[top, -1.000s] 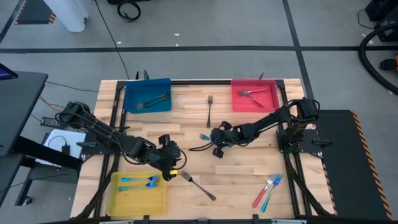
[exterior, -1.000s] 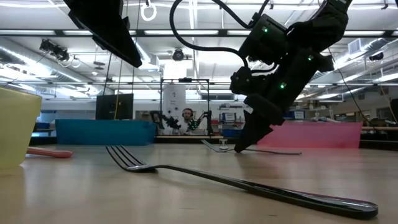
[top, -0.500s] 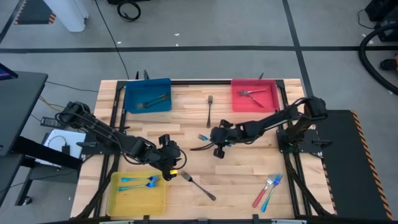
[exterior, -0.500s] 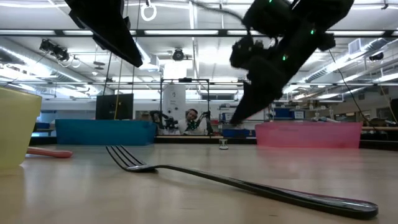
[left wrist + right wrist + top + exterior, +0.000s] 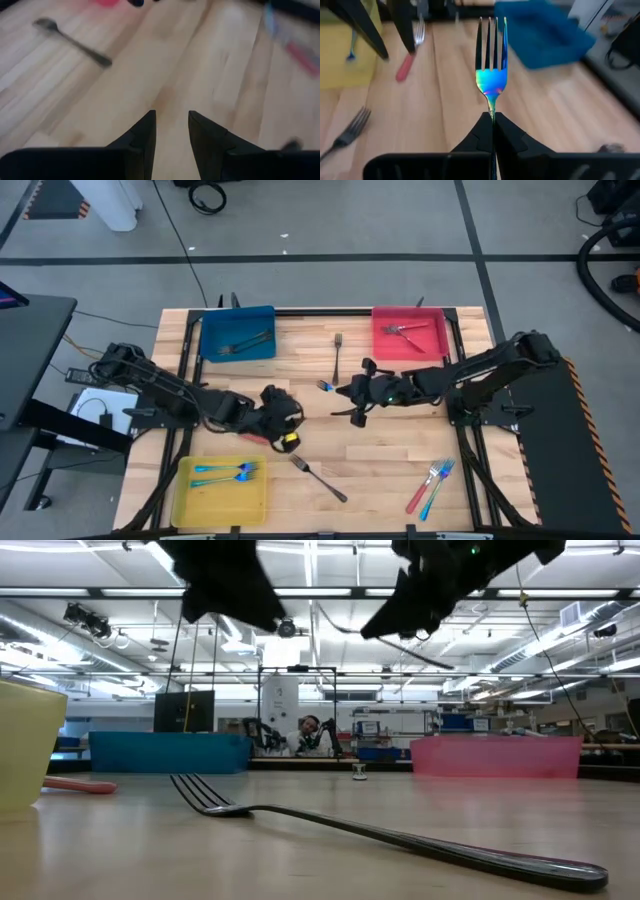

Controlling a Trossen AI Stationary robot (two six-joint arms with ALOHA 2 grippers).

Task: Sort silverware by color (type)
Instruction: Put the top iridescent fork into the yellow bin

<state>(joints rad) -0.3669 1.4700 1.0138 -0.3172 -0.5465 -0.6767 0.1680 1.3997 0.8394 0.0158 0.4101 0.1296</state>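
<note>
My right gripper [image 5: 342, 391] hovers over the table's middle, shut on a blue iridescent fork [image 5: 491, 75] whose tines point toward the blue tray [image 5: 237, 333]. My left gripper [image 5: 283, 423] is open [image 5: 172, 127] above bare wood left of centre and touches nothing. A dark grey fork [image 5: 318, 478] lies flat on the table near the front, and it fills the foreground of the low view [image 5: 400, 835]. Another dark fork [image 5: 337, 355] lies near the far edge. A red fork and a blue one [image 5: 430, 486] lie at the near right. My right gripper pinches the iridescent fork between its two fingers at the neck [image 5: 492, 111], just below the tines. The fork crosses the fingers at an angle, its head sticking out past their tips. It is lifted clear of the table, roughly level.
The blue tray holds dark forks, the red tray [image 5: 410, 333] at the far right holds red utensils, and the yellow tray [image 5: 220, 485] at the near left holds blue forks. Bare wood lies between the two grippers and along the table's near middle.
My right gripper has risen from the table with the iridescent fork, lifting it clear, and has drifted slightly toward the far edge. My left gripper has moved toward the far edge and a little right, away from the dark grey fork, which has stayed in place.
</note>
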